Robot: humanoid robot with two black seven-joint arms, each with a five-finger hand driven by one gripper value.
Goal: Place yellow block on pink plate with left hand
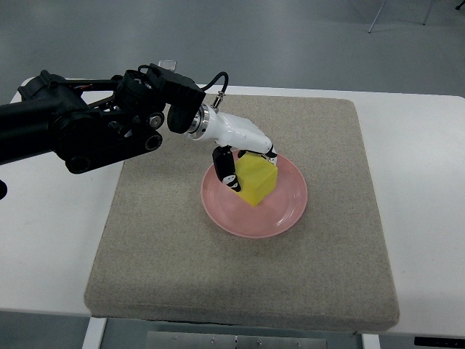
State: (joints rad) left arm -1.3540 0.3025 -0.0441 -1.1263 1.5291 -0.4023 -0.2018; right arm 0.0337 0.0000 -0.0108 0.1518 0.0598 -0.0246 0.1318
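The yellow block (256, 182) sits over the middle of the pink plate (283, 211), tilted on an edge. My left hand (243, 149) comes in from the left on a black arm and is shut on the yellow block, with the thumb (227, 169) on its left face and fingers along its far side. I cannot tell whether the block rests on the plate or hangs just above it.
The plate lies on a beige felt mat (145, 254) that covers the white table (421, 182). The black left arm (80, 127) spans the mat's far left corner. A chair leg (378, 18) shows on the floor at the far right.
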